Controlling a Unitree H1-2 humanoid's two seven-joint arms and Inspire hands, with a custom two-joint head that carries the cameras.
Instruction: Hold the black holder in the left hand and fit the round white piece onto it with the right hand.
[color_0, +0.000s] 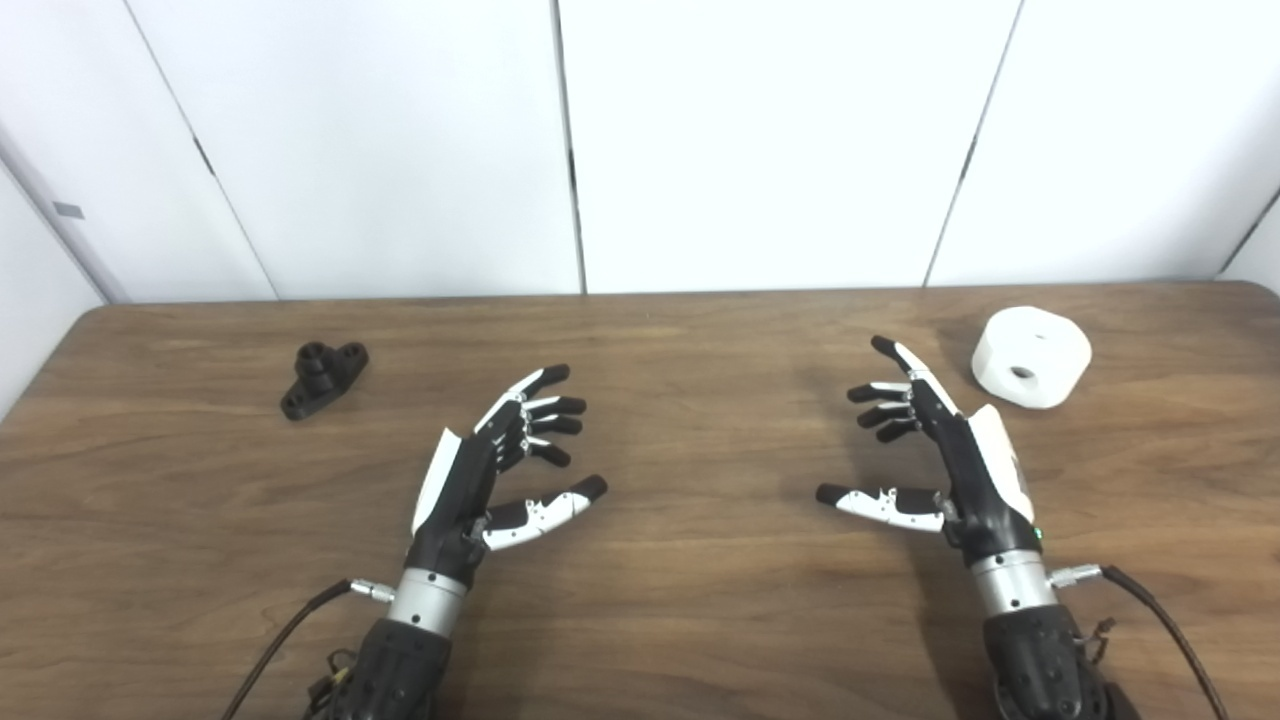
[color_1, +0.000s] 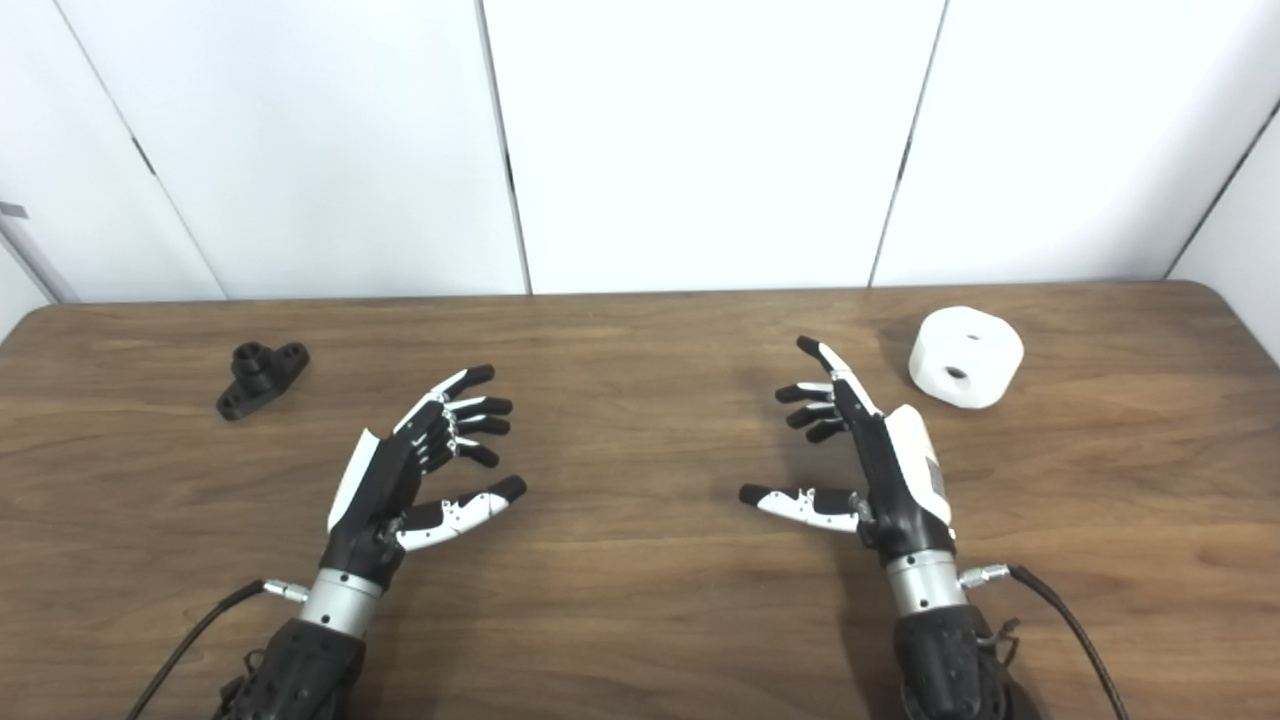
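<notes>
Nearest me, my left hand (color_0: 490, 470) and right hand (color_0: 940, 455) hover over the wooden tabletop (color_0: 680, 600), fingers spread, holding nothing. Farther out on the left lies the black holder (color_0: 322, 378), well apart from the left hand; on the right sits the round white piece (color_0: 1031, 357), just beyond the right fingertips. My worry: the holder is small and low, so a grasp could pinch it crooked or cover its raised post, blocking the fit. The white piece is a thick puck with a center hole.
</notes>
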